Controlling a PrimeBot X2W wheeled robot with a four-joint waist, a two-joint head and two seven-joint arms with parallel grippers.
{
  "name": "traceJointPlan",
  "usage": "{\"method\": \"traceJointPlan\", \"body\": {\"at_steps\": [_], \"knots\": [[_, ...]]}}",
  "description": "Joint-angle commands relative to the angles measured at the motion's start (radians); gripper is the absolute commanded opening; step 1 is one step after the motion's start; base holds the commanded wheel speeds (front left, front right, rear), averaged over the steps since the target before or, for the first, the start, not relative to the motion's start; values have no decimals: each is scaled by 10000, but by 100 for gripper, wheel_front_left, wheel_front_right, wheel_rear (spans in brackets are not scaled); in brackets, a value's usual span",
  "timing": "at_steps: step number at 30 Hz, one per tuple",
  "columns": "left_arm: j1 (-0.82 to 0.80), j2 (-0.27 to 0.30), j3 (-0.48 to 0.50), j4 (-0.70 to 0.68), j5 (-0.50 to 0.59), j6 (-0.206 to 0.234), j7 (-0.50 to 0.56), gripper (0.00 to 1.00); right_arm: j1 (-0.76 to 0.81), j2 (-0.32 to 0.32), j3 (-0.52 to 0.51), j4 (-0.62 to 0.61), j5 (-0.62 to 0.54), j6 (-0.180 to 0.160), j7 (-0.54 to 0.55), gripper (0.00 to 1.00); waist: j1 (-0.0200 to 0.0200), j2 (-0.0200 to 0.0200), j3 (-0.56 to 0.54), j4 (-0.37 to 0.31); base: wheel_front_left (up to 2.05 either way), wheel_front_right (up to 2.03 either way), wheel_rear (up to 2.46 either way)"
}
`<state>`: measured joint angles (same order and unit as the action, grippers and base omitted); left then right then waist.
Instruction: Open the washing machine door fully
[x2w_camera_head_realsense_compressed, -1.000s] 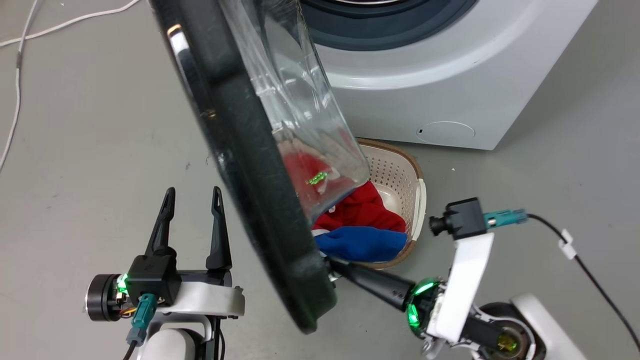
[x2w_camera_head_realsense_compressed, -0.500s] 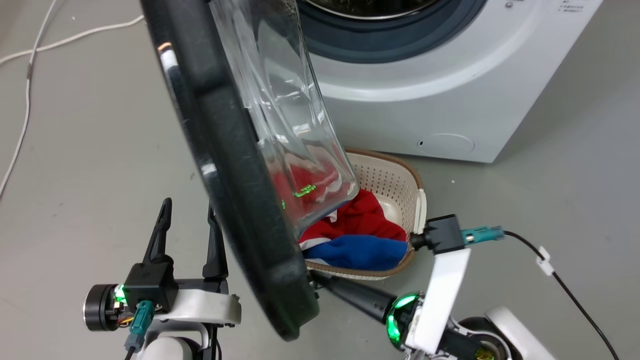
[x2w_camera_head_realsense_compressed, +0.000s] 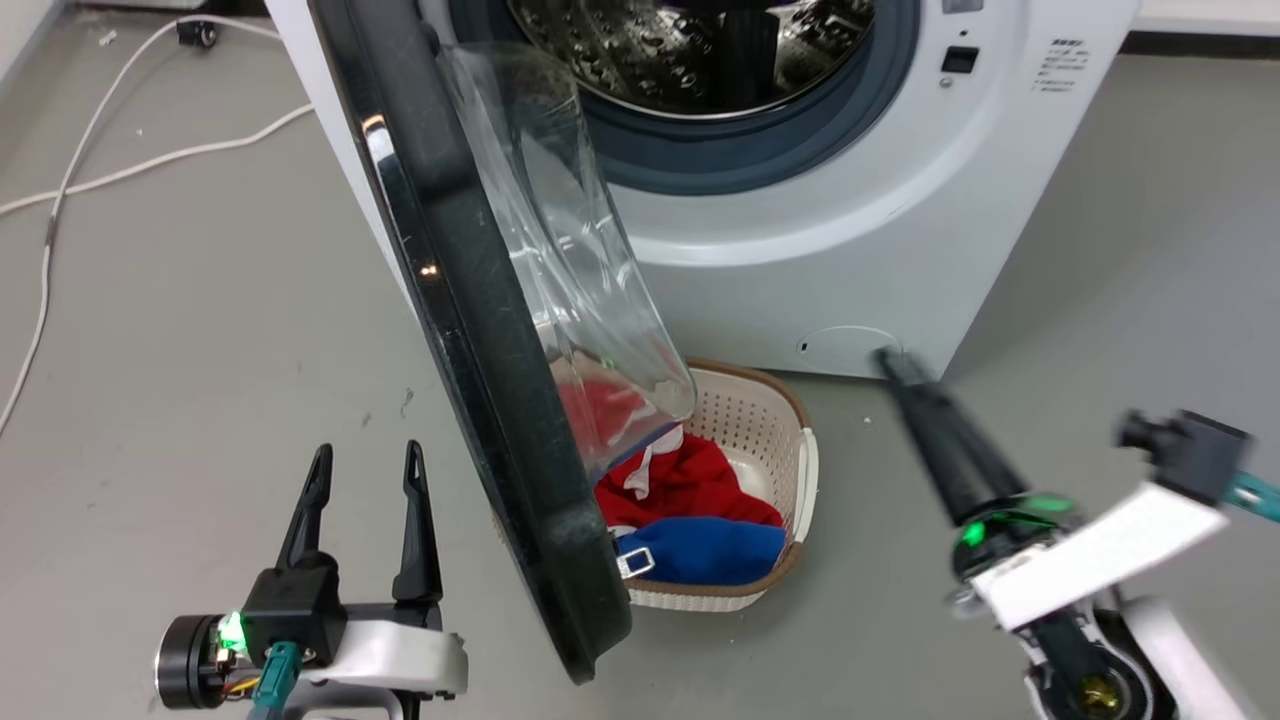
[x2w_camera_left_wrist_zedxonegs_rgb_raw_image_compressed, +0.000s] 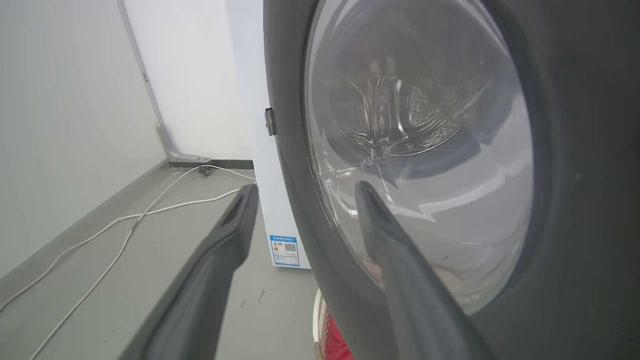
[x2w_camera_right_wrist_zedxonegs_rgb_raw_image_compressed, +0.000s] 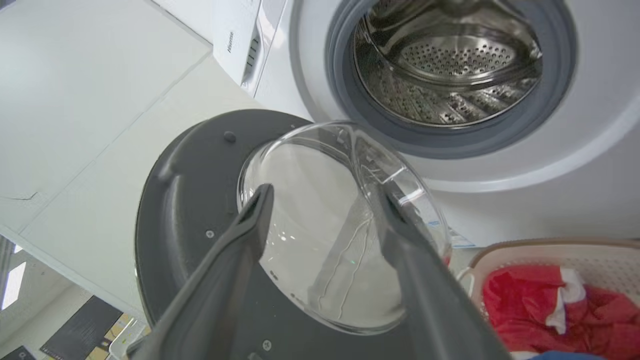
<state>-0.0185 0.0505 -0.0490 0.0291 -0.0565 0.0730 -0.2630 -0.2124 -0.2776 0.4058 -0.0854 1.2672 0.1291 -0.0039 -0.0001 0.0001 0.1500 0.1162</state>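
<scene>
**Head view.**
- Washing machine door (x2w_camera_head_realsense_compressed: 480, 330): large round black disc with a bright-edged glossy rim, seen almost edge-on. It is swung well out from the white washing machine (x2w_camera_head_realsense_compressed: 800, 270) and hangs from the machine's left front.
- Glass bowl (x2w_camera_head_realsense_compressed: 580, 250): clear and domed, bulging from the door's inner face toward the machine.
- Mouth of the machine: uncovered, showing the steel drum (x2w_camera_head_realsense_compressed: 700, 50) inside a grey rubber ring (x2w_camera_head_realsense_compressed: 760, 170).
- Basket (x2w_camera_head_realsense_compressed: 802, 470): cream, perforated, on the floor just behind the door's lower edge. It holds red and blue cloth (x2w_camera_head_realsense_compressed: 700, 480).
- Left gripper (x2w_camera_head_realsense_compressed: 367, 452): on the door's outer side, near it but apart. Jaws spread, nothing held.
- Right gripper (x2w_camera_head_realsense_compressed: 900, 375): blurred, on the inner side and well clear of the door. Its tip lies before the small round flap (x2w_camera_head_realsense_compressed: 850, 345).

**Left wrist view.**
- Door, outer face: a dark glossy band around the glass, with the drum dimly visible through it.
- Fingers (x2w_camera_left_wrist_zedxonegs_rgb_raw_image_compressed: 220, 260): spread. One overlaps the band in the picture, and contact cannot be told.

**Right wrist view.**
- Door, inner face: matt dark grey with small screw heads. The bowl stands proud of it.
- Fingers (x2w_camera_right_wrist_zedxonegs_rgb_raw_image_compressed: 235, 250): apart, nothing between them, with the door beyond.
</scene>
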Motion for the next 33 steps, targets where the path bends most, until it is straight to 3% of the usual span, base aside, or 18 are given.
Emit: {"method": "traceJointPlan", "body": {"at_steps": [1, 4, 7, 13, 19, 25, 33], "knots": [[174, -2, 38, -31, 50, -29, -28, 100, 182, -114, -191, 111, -555, 27, -761, 100, 1, -1, -167, -109, 0, 0, 0], [301, -2, 85, -32, 94, -80, -28, 100, 244, -339, -681, 577, -2016, 27, -2145, 100, 1, -1, -347, -211, 0, 0, 0], [426, 0, 150, -13, 100, -110, -28, 100, 329, -170, -1576, 1033, -3882, 26, -2562, 100, 1, -1, -517, -305, 0, 0, 0], [562, -3, 268, 16, 157, -209, -28, 100, 855, 1232, -3772, 177, -7794, 14, -2607, 100, 1, -1, -689, -420, 0, 0, 0], [704, 2, 258, -4, 179, -216, -28, 100, 1635, 1897, -4670, -407, -11091, 15, -2609, 100, 1, -1, -849, -448, 0, 0, 0], [777, 0, 214, 15, 203, -255, -28, 100, 2532, 2186, -4832, -240, -12229, 15, -2611, 100, 1, -1, -998, -418, 0, 0, 0], [905, -2, 193, 38, 159, -297, -27, 100, 3447, 2277, -5210, 39, -11710, 15, -2613, 100, 1, -1, -1116, -396, 0, 0, 0]]}}
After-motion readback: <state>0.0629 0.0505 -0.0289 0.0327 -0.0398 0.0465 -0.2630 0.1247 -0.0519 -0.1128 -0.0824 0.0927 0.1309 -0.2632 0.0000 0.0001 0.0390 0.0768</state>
